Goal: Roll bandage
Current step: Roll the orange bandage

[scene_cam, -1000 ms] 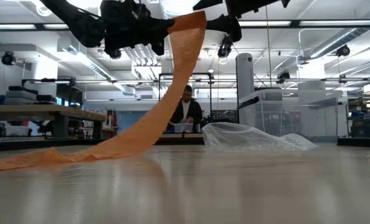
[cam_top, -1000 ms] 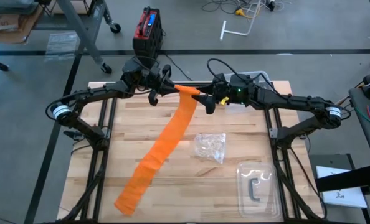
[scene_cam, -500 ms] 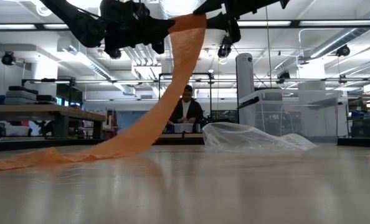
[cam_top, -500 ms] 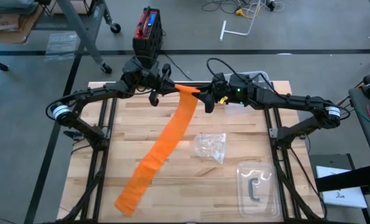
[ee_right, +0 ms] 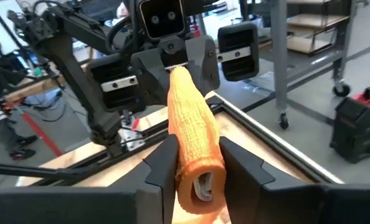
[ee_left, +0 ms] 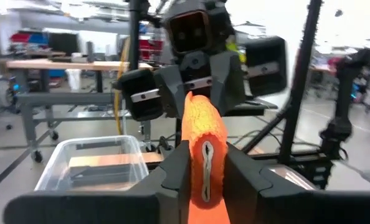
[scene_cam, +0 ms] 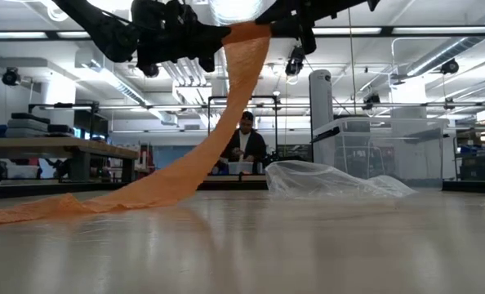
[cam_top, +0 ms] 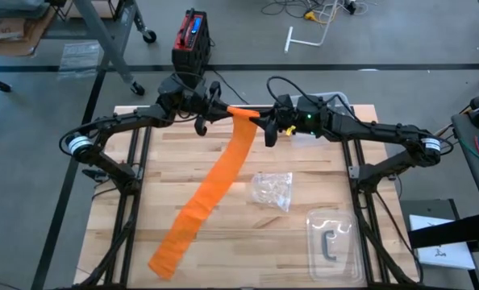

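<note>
The bright orange bandage (cam_top: 215, 181) runs as a long flat band from the table's near left up to a small rolled end (cam_top: 241, 114) held high above the far middle of the table. My left gripper (cam_top: 223, 113) and my right gripper (cam_top: 260, 122) face each other, each shut on one end of that roll. The band's lower end (cam_top: 165, 256) lies flat on the wood. In the low view the band (scene_cam: 226, 114) slopes down from the grippers to the table. My left gripper pinches the left end of the rolled part (ee_left: 203, 134) between its two fingers, coming level from the table's left. The roll is lifted clear, lying level between the two grippers. My right gripper pinches the roll's right end (ee_right: 194, 165) between its two fingers, coming level from the right. The band hangs below, slack.
A crumpled clear plastic wrapper (cam_top: 273, 190) lies right of the band. A clear plastic tray (cam_top: 332, 240) with a dark clip sits at the near right. A clear bin (ee_left: 91, 163) stands at the table's far edge. A person (scene_cam: 244, 145) sits in the room beyond.
</note>
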You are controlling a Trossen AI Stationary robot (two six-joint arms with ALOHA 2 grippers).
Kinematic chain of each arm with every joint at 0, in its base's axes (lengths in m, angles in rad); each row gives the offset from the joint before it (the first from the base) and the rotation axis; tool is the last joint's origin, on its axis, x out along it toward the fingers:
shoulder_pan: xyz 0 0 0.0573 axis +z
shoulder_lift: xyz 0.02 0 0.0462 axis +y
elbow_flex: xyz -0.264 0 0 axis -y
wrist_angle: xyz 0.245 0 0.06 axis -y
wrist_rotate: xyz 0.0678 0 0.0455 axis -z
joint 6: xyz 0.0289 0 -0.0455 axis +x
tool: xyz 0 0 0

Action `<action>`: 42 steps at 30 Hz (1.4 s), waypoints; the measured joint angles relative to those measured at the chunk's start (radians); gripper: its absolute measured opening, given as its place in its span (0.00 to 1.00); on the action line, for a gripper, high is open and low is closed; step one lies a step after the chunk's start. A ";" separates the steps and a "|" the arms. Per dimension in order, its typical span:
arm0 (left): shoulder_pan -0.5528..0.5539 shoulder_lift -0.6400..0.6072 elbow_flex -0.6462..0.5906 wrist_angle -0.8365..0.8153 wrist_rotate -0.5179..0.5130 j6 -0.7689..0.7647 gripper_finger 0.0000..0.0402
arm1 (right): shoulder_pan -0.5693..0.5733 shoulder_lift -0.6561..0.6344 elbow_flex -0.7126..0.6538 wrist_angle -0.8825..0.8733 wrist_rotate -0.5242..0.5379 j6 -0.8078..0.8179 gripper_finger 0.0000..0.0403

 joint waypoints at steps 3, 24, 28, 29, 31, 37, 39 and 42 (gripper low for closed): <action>0.033 0.000 0.000 -0.008 0.010 -0.025 0.28 | 0.000 0.000 0.000 -0.001 0.004 -0.010 0.21; 0.028 0.000 0.001 -0.061 0.092 0.085 0.63 | 0.001 -0.001 -0.059 0.087 -0.013 -0.058 0.21; 0.022 0.000 0.002 -0.062 0.094 0.091 0.59 | 0.000 -0.002 -0.056 0.083 -0.010 -0.062 0.21; 0.023 0.000 0.002 -0.062 0.093 0.091 0.59 | 0.000 -0.003 -0.053 0.081 -0.011 -0.061 0.21; 0.028 0.000 0.002 -0.062 0.093 0.091 0.58 | 0.000 -0.008 -0.049 0.080 -0.028 -0.061 0.20; 0.014 0.000 0.002 -0.075 0.089 0.145 0.62 | 0.001 -0.010 -0.034 0.071 -0.040 -0.050 0.20; 0.003 0.000 0.002 -0.070 0.085 0.174 0.63 | 0.001 -0.009 -0.034 0.071 -0.040 -0.049 0.21; -0.013 0.000 0.002 -0.065 0.045 0.207 0.65 | 0.001 -0.007 -0.034 0.061 -0.040 -0.041 0.22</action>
